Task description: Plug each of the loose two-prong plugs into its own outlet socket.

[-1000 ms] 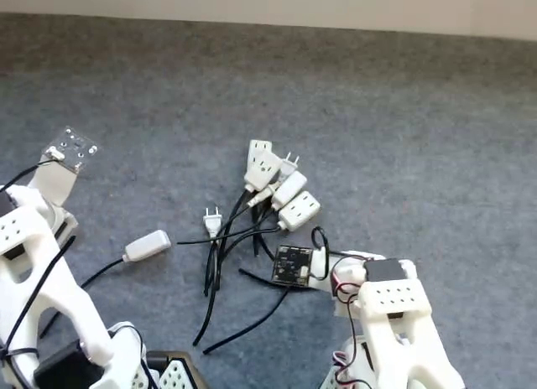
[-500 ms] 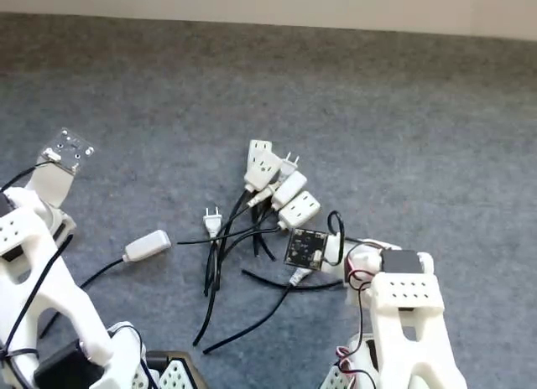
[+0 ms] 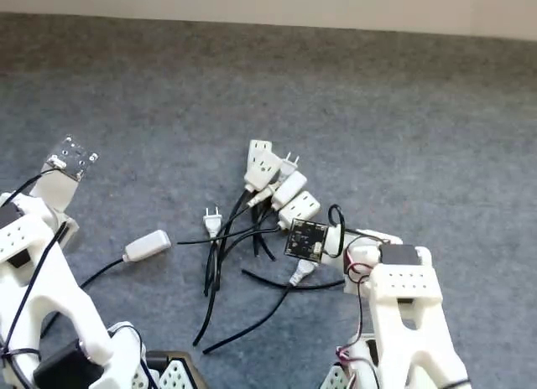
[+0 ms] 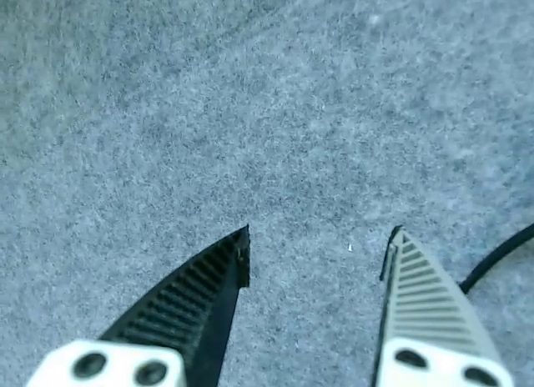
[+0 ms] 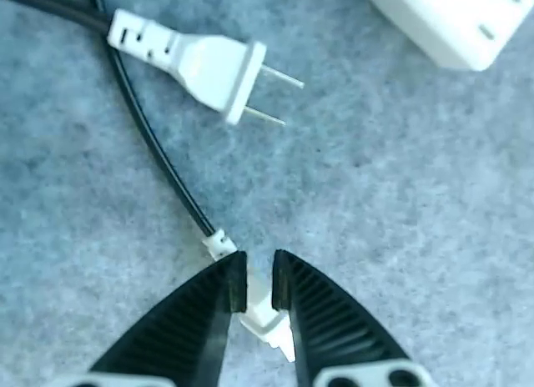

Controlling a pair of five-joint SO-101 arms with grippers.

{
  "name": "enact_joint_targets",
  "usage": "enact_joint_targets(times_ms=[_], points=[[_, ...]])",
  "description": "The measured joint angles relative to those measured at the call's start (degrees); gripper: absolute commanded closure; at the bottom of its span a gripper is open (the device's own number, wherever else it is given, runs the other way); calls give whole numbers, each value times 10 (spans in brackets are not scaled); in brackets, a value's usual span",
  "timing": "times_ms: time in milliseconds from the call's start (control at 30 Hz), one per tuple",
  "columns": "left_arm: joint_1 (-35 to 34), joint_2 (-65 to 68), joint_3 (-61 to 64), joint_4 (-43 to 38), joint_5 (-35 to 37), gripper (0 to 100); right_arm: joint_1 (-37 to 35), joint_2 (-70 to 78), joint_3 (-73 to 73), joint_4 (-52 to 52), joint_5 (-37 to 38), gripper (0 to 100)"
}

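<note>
Desk (image 3: 403, 112) grey, carpet-like | pale wall (image 3: 336, 7) behind | left claw (image 4: 319, 237) released above desk | right claw (image 5: 259, 266) above white plug (image 5: 260, 316)

The left arm (image 3: 38, 272) stands at the bench's near left corner, and the left end effector (image 4: 317, 237) hangs with its fingers partly open. The right arm (image 3: 407, 313) leans in from the near edge, with the right end effector (image 5: 259, 274) above a white plug (image 5: 269, 327).
</note>
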Motion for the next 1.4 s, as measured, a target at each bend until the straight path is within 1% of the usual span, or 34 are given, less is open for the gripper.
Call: enact_joint_targets(times_ms=[167, 300, 367, 500, 567, 667, 867, 1100, 1267, 1300, 1333, 1400], points=[[-1, 0, 0, -2, 0, 748, -1, 78, -9, -31, -1, 924], [-1, 0, 0, -2, 0, 748, -1, 97, -18, -35, -1, 924], [-1, 0, 0, -2, 0, 748, -1, 99, -27, -14, 4, 924], [-1, 0, 0, -2, 0, 748, 0, 97, -46, 65, 33, 923], [-1, 0, 0, -2, 0, 748, 0, 83, -46, 95, 44, 895], [-1, 0, 0, -2, 0, 748, -1, 66, -46, 108, 52, 847], [-1, 0, 0, -2, 0, 748, -1, 60, -46, 111, 52, 843], [-31, 0, 0, -2, 0, 748, -1, 57, 6, 105, 52, 843], [-31, 0, 0, -2, 0, 748, -1, 44, 44, 55, 52, 844], [-32, 0, 0, -2, 0, 748, -1, 44, 52, 43, 52, 851], [-33, 0, 0, -2, 0, 748, -1, 44, 57, 33, 51, 882], [-32, 0, 0, -2, 0, 748, -1, 43, 62, 15, 31, 998]])
